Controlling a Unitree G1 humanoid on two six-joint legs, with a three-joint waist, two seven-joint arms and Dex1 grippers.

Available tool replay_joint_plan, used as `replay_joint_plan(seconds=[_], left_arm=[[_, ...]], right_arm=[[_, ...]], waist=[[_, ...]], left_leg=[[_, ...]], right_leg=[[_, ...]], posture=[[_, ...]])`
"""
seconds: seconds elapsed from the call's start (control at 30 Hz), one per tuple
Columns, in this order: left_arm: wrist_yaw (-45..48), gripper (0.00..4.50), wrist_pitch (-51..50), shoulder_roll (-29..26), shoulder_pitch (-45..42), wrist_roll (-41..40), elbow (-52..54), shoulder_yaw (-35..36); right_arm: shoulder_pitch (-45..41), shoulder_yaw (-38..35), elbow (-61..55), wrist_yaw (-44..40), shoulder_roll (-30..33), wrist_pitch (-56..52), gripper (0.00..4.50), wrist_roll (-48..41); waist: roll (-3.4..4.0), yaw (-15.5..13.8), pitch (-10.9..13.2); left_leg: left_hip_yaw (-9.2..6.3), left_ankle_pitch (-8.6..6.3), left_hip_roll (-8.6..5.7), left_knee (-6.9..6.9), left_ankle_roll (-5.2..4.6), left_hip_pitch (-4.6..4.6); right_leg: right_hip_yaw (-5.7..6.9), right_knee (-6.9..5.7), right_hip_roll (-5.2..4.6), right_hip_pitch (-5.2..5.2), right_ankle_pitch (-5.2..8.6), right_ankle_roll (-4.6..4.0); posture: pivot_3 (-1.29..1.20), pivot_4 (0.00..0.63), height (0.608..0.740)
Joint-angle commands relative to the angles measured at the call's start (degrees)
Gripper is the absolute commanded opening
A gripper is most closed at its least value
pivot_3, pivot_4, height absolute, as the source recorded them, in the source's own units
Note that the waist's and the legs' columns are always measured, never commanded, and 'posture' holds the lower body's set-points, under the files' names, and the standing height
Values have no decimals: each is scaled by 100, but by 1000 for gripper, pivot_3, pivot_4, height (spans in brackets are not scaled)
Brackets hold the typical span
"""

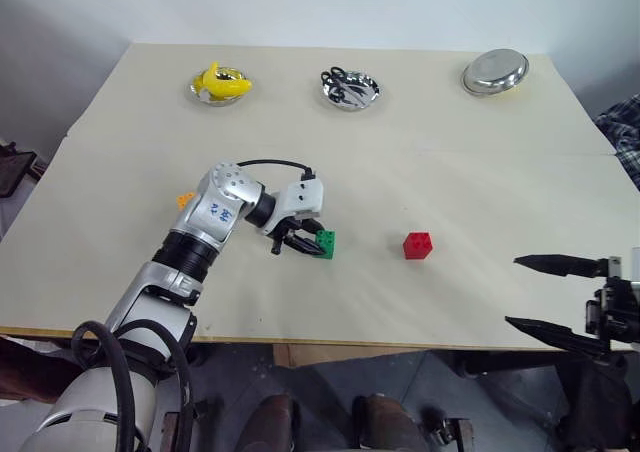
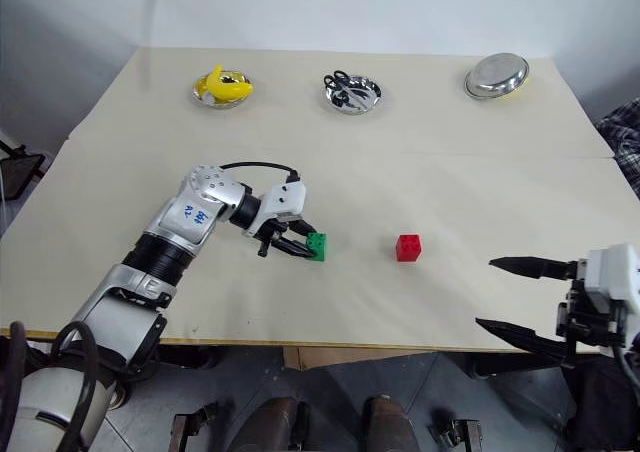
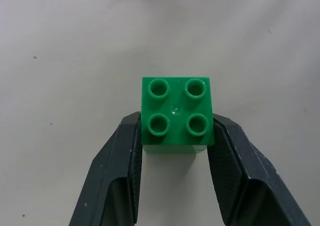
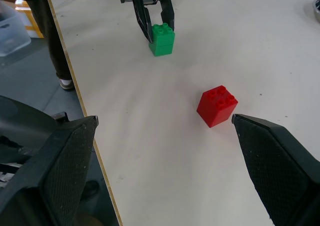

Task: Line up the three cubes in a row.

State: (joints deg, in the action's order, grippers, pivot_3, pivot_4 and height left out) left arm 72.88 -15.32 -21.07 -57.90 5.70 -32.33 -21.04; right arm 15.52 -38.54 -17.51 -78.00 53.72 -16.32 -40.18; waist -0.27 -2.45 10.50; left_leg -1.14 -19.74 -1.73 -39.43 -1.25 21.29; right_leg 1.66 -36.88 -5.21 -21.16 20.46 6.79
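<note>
- Your left tool (image 1: 303, 243) is clamped on the green cube (image 1: 326, 244), just left of centre on the surface (image 1: 450, 182).
- The red cube (image 1: 418, 245) sits apart to its right, at about the same height in frame.
- The orange cube (image 1: 184, 200) peeks out behind your left arm, further left and higher.
- Your right tool (image 1: 545, 292) waits wide and empty at lower right.
- No row yet: you still have green to set down and orange to bring in line.

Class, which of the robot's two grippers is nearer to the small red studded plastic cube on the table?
Left. The left gripper, shut on the green studded cube, sits just left of the red studded plastic cube; the open right gripper hangs farther off by the table's near right edge.
</note>
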Motion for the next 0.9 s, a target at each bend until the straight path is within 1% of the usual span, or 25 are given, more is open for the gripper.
replay_joint_plan(seconds=[0.03, 0.17, 0.4, 0.67, 0.8, 0.87, 0.9], left_arm=[[-209, 1480, -70, 301, -153, 117, -56, -172], [-321, 1480, -264, 606, -288, 231, -47, -311], [-709, 1480, -317, 919, -437, 413, -235, -389], [-460, 1480, -679, 1003, -280, 289, 72, -450], [-506, 1480, -747, 998, -200, 266, 188, -421], [-407, 2208, -861, 995, -179, 194, 257, -403], [-460, 2458, -930, 1013, -179, 176, 277, -361]], right_arm=[[103, -134, -62, -7, -65, 85, 4500, 23], [141, -5, -208, 135, -217, 92, 4500, 15], [92, 120, -250, 236, -280, 74, 4500, 24], [135, 77, -98, 185, -228, 106, 4500, 83], [134, 123, -121, 205, -256, 94, 4500, 91], [132, 146, -135, 215, -266, 90, 4500, 94], [129, 164, -135, 215, -269, 91, 4500, 98]], waist=[[0, -48, 0], [0, -58, 0], [-1, -57, 0], [-1, -53, 0], [0, -50, 0], [0, -48, 0], [0, -48, 0]], left_leg=[[1, 3, -6, 0, -5, 0], [2, 8, -31, -1, -18, 2], [4, 10, -39, 0, -22, 7], [4, 11, -44, -1, -25, 7], [4, 11, -43, 1, -25, 7], [4, 11, -43, 0, -25, 7], [5, 11, -44, 0, -24, 7]], right_leg=[[-4, 1, -5, 0, -3, 6], [-17, 2, -23, -2, -12, 22], [-19, 4, -29, -8, -15, 29], [-21, 4, -32, -8, -16, 31], [-21, 4, -32, -9, -16, 31], [-22, 5, -32, -9, -16, 31], [-23, 4, -32, -9, -16, 31]], posture=[[0, 150, 740], [0, 150, 740], [0, 150, 740], [0, 150, 740], [0, 150, 740], [0, 150, 740], [0, 150, 740]])
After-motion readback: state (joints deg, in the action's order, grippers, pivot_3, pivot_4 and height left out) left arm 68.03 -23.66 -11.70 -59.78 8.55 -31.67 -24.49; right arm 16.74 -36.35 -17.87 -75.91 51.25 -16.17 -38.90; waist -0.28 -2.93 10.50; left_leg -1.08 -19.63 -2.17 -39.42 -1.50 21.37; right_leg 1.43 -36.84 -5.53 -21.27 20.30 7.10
